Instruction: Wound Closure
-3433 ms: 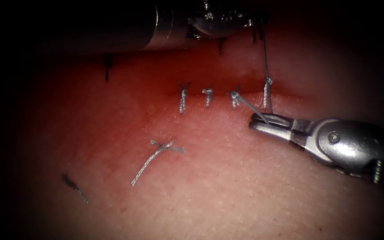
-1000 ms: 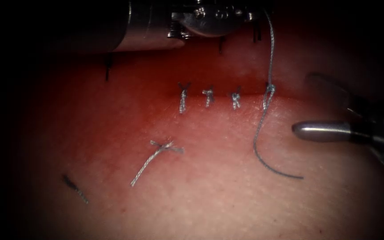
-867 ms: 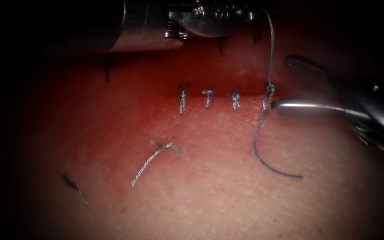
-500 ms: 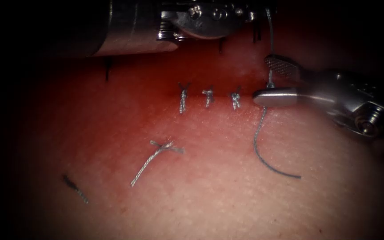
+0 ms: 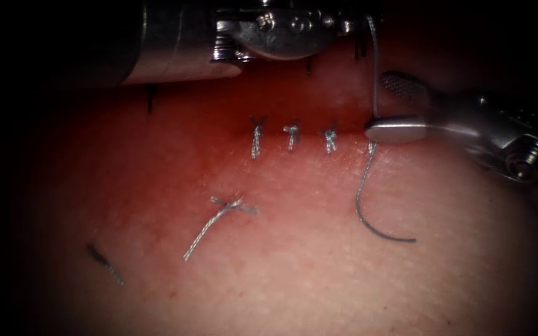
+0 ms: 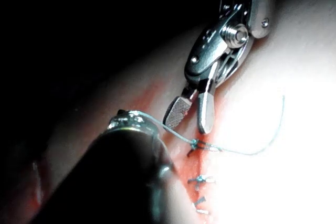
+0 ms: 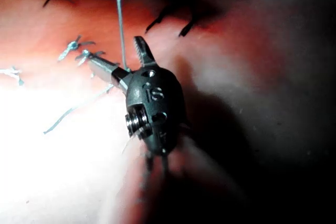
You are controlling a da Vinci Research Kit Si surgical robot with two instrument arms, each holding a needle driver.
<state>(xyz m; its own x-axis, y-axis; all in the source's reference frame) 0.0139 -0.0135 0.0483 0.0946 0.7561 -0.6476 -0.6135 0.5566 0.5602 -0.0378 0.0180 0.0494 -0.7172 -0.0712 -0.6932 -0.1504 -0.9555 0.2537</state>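
Right tool (image 5: 386, 107) fingers apart, beside taut thread (image 5: 373, 68) near knot (image 6: 195, 143). Left tool (image 5: 350, 25) fingers clamped on thread. Best cut close to knot, clear of tissue (image 5: 319, 274).

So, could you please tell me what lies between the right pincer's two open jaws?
Nothing; the thread held taut by the left pincer runs just beyond the tips of the right pincer's open jaws, near the newest knot; the left wrist view shows it.

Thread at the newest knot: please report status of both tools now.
Left tool shut on thread, taut up from newest knot. Right tool open, jaws beside that strand, holding nothing. Loose tail on tissue.
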